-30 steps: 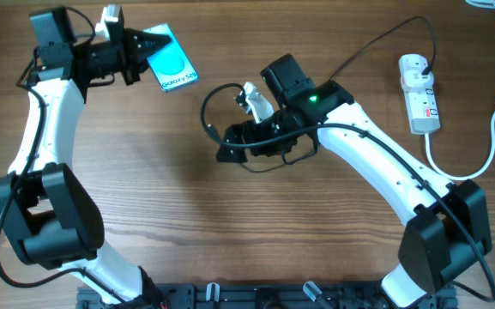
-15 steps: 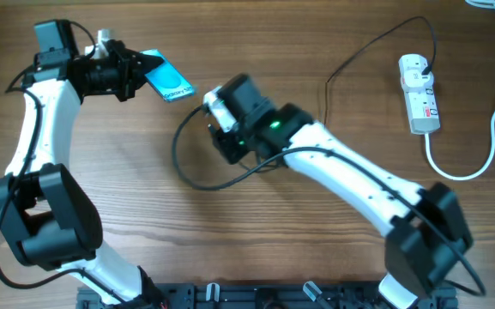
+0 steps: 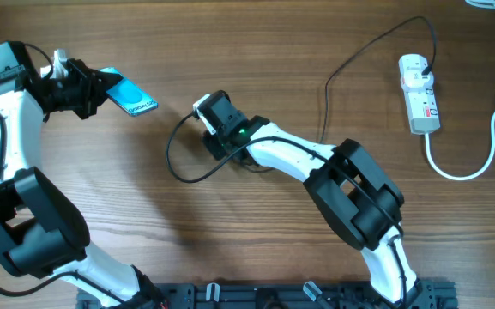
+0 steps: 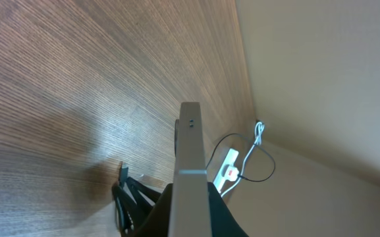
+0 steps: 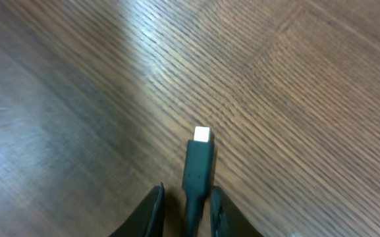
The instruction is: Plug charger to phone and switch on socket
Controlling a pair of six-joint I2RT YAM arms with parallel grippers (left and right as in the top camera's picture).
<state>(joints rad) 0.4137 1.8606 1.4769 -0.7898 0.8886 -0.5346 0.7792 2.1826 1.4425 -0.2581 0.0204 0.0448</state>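
Right wrist view: the right claw (image 5: 185, 201) is still part open around the charger (image 5: 199, 158), with 1 finger on each side of the dark plug. Its metal end points away over the bench (image 5: 78, 79). Overhead, the left claw (image 3: 91, 86) is clamped on the phone (image 3: 132, 97) and holds it tilted, near the right claw. The socket (image 3: 419, 93) lies well apart at the far right.
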